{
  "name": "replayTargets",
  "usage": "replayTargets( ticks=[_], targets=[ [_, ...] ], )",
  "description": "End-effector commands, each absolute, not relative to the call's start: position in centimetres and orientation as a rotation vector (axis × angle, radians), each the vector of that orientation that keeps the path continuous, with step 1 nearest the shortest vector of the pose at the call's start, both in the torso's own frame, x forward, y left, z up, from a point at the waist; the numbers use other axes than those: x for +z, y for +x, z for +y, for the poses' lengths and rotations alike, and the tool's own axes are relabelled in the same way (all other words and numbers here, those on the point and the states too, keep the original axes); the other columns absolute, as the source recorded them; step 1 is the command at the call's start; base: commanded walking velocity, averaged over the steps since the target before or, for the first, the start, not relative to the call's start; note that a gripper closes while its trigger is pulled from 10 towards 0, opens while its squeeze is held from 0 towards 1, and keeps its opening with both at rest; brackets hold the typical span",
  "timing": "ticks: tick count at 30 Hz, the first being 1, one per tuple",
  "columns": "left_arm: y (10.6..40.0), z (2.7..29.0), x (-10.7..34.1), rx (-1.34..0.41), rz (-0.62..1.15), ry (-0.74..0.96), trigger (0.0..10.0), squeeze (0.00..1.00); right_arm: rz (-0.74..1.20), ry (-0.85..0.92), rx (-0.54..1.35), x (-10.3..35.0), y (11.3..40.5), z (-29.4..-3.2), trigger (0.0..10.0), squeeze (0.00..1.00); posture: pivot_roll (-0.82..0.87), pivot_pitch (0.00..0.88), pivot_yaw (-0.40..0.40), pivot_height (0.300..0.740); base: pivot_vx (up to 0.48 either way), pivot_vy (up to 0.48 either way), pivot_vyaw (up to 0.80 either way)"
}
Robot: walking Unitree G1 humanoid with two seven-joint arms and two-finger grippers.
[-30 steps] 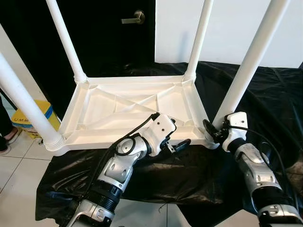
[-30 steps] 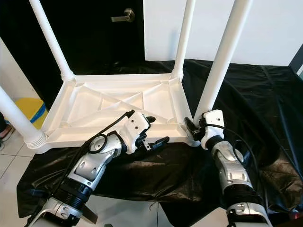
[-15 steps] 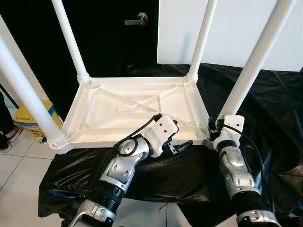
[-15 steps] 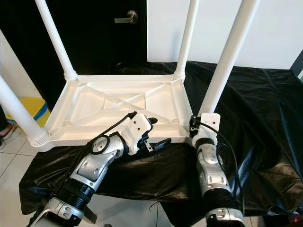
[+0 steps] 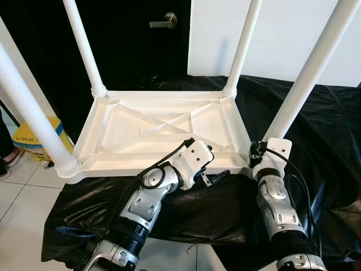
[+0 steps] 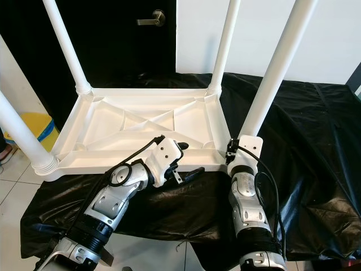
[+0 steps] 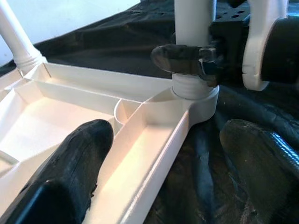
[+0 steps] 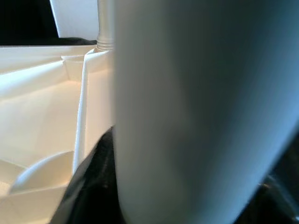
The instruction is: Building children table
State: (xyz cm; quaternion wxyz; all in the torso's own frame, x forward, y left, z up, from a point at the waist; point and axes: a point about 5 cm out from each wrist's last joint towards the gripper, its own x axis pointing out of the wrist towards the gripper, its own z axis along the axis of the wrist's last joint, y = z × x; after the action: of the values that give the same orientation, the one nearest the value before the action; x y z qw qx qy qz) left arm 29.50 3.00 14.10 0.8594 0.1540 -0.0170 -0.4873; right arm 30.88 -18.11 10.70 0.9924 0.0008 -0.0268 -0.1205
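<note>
Nearest me, at six o'clock, the left hand (image 5: 211,174) straddles the front rim of the upturned white children's table (image 5: 158,127), fingers spread, gripping nothing. At four o'clock the right hand (image 7: 187,58) clamps the near right leg (image 5: 307,73) at its base. Black sheeting (image 5: 327,118) covers the bench beneath.

Upturned table (image 5: 158,127) lies on sheet (image 5: 316,130), door (image 5: 135,39) behind.
</note>
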Motion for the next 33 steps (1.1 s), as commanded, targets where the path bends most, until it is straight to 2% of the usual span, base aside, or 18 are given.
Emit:
replayTargets(
  ticks=[1,7,8,13,16,19,24,33],
  targets=[
    [29.6,3.4,13.9,-0.955,-0.034,0.315,10.0,0.00,-0.037,-0.008,-0.248,10.0,30.2,-19.0,10.0,1.00,-0.10,0.000,-0.052,0.740,0.000,0.000,0.00],
    [29.4,3.9,13.4,-0.952,-0.016,0.319,10.0,0.00,-0.101,-0.008,-0.166,10.6,29.4,-20.6,10.0,1.00,-0.12,0.000,-0.035,0.740,0.000,0.000,0.00],
    [29.5,3.9,13.4,-0.955,-0.015,0.323,10.0,0.00,-0.104,-0.008,-0.131,10.7,29.2,-20.9,10.0,0.00,-0.12,0.000,-0.027,0.740,0.000,0.000,0.00],
    [29.6,4.0,13.5,-0.963,-0.015,0.330,10.0,0.00,-0.112,-0.017,-0.026,10.9,29.0,-21.4,10.0,0.00,-0.13,0.000,-0.016,0.740,0.000,0.000,0.00],
    [29.5,3.7,13.6,-0.983,-0.013,0.334,10.0,0.00,-0.083,-0.051,0.155,11.2,29.3,-21.7,10.0,0.00,-0.15,0.000,0.018,0.740,0.000,0.000,0.00],
    [29.5,3.7,13.6,-0.983,-0.013,0.334,10.0,0.00,-0.083,-0.051,0.155,11.2,29.3,-21.7,10.0,0.00,-0.15,0.000,0.018,0.740,0.000,0.000,0.00],
    [29.5,3.4,13.6,-1.007,-0.012,0.344,10.0,0.00,-0.023,-0.124,0.352,11.6,30.3,-22.1,10.0,0.00,-0.16,0.000,0.030,0.740,0.000,0.000,0.00],
    [29.7,2.9,13.8,-1.023,-0.017,0.371,10.0,0.00,0.006,-0.164,0.424,11.4,32.0,-21.3,10.0,0.00,-0.16,0.000,0.028,0.740,0.000,0.000,0.00]
  ],
)
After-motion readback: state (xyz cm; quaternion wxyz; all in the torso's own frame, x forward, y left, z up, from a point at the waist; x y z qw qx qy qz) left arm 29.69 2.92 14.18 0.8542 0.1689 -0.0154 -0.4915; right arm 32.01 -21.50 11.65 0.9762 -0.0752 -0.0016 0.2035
